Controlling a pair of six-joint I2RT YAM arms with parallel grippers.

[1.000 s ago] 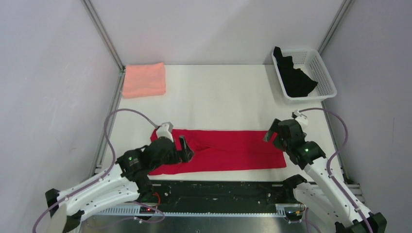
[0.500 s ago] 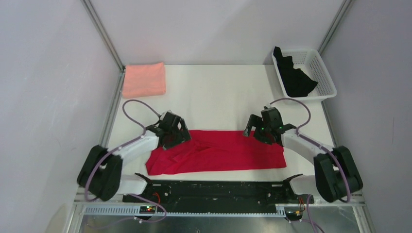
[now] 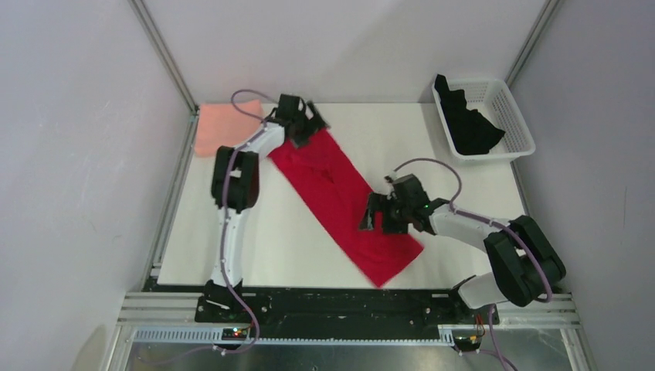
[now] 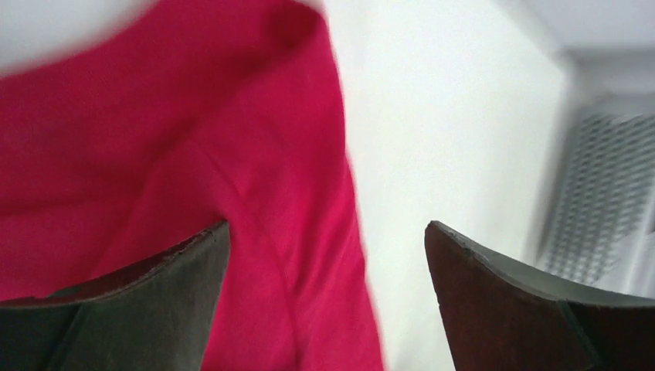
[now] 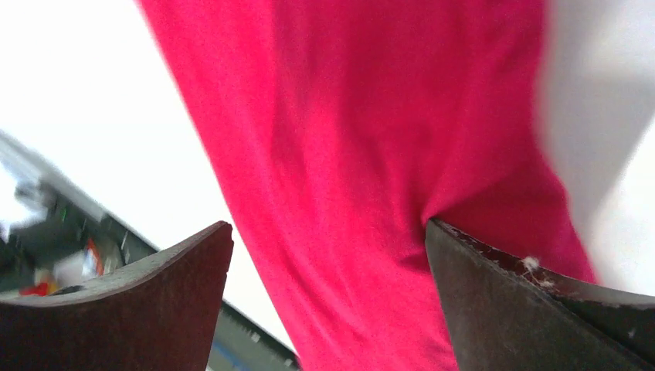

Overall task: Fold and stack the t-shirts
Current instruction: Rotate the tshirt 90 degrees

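Observation:
The bright red t-shirt lies as a long strip, slanting from the far left to the near middle of the table. My left gripper is over its far end, jaws open, with red cloth below and between the fingers. My right gripper is over the strip's near part, jaws open above the cloth. The salmon-pink t-shirt lies folded at the far left corner, partly behind my left arm. The black t-shirt lies crumpled in the basket.
The white mesh basket stands at the far right corner. Metal frame posts and grey walls close in the table on the left, right and back. The black base rail runs along the near edge.
The red shirt lay level along the near edge and now slants across the table. My left arm has stretched to the far left and my right gripper has moved left toward the middle.

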